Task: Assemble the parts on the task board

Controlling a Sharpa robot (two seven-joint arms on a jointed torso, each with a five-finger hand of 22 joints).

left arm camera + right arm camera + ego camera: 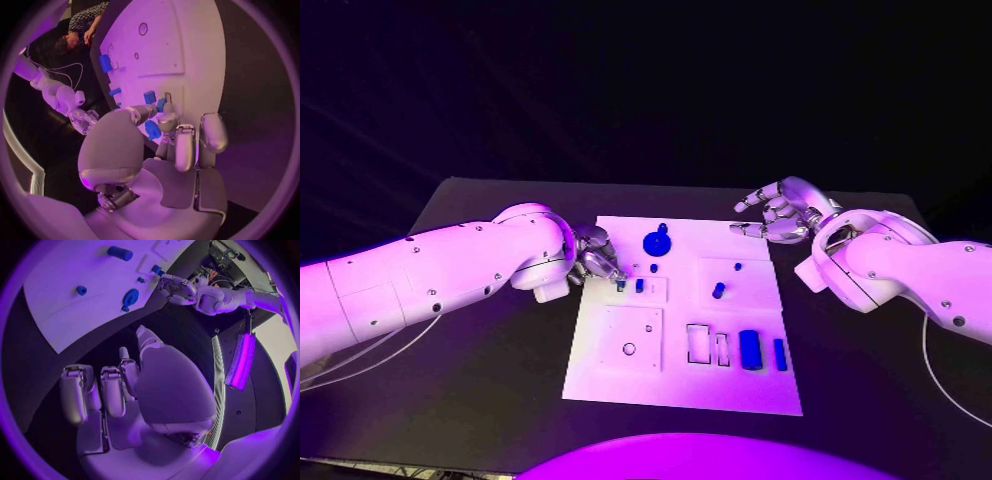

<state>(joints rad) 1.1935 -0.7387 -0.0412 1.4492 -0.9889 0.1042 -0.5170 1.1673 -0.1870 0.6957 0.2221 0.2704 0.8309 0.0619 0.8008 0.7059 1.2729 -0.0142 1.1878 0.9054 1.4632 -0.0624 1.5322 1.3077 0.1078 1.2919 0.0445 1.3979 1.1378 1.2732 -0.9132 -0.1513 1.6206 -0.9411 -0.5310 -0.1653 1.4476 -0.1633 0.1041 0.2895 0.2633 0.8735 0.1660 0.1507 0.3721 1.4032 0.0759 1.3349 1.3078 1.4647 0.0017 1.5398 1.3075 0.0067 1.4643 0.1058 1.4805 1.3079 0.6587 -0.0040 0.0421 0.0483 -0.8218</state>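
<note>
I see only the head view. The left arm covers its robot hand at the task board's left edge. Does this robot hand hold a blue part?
Observer: The left wrist view shows the left robot hand with its fingertips right by a small blue part at the edge of the task board. I cannot tell whether it grips the part.
Operator: And the right robot hand, is something in it?
Observer: No. In the right wrist view the right robot hand holds nothing. Its fingers are apart, over the black table beside the board.

White task board (733, 390) on black table (488, 400); blue parts (750, 348); white arms (430, 275).
</note>
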